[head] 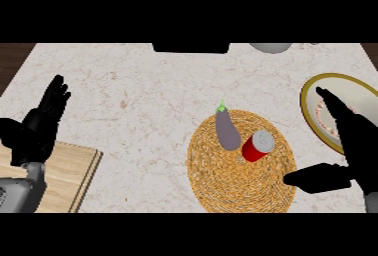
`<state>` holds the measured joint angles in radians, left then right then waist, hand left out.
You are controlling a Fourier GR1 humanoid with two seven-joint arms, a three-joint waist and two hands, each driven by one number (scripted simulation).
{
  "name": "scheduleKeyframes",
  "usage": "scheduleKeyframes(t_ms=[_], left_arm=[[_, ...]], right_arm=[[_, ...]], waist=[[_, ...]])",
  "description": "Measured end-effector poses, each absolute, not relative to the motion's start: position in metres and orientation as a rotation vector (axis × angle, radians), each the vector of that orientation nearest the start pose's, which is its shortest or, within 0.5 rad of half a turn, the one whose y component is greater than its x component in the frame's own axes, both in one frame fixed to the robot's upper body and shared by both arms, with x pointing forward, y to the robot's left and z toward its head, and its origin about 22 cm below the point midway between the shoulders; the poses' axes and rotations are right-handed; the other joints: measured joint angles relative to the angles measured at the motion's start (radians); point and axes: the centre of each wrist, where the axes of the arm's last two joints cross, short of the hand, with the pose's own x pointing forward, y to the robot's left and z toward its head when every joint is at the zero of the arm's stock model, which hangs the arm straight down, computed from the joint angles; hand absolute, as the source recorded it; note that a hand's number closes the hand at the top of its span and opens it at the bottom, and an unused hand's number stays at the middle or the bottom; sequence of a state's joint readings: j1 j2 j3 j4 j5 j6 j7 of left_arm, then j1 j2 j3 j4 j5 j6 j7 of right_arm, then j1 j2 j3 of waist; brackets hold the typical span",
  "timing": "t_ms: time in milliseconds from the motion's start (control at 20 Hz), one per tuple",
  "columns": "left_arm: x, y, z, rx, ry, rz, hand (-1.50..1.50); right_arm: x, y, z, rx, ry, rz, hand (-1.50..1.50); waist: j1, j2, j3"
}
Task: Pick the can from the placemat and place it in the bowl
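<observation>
Eggplant touching can on placemat; right hand spread beside, holding nothing.

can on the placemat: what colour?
Red body with a silver-grey top; the can shows best in the head view, on the woven placemat.

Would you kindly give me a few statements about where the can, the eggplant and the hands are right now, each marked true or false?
1. The red can sits on the woven placemat. True.
2. The eggplant lies in the bowl. False: it lies on the placemat, beside the can.
3. The right hand is open and holds nothing. True.
4. The left hand is curled round the can. False: it rests open at the left edge, far from the can.
5. The can is already in the bowl. False: it is on the placemat.
</observation>
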<state>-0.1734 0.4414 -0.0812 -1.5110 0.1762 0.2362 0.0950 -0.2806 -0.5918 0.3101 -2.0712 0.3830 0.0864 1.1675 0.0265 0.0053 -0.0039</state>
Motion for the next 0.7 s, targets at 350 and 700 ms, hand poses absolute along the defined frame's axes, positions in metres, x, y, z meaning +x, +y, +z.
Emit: scheduleKeyframes(t_ms=[350,700], left_arm=[[0.283,0.296,0.056,0.313,-1.584,-0.094,0.0],[0.284,0.298,0.06,0.314,-1.574,-0.087,0.0]], right_arm=[[0.263,-0.209,0.165,-0.702,-0.947,0.751,-1.5],[0.281,-0.196,0.151,-0.636,-0.829,0.839,-1.5]], waist=[[-0.003,-0.001,0.001],[-0.008,-0.005,0.001]])
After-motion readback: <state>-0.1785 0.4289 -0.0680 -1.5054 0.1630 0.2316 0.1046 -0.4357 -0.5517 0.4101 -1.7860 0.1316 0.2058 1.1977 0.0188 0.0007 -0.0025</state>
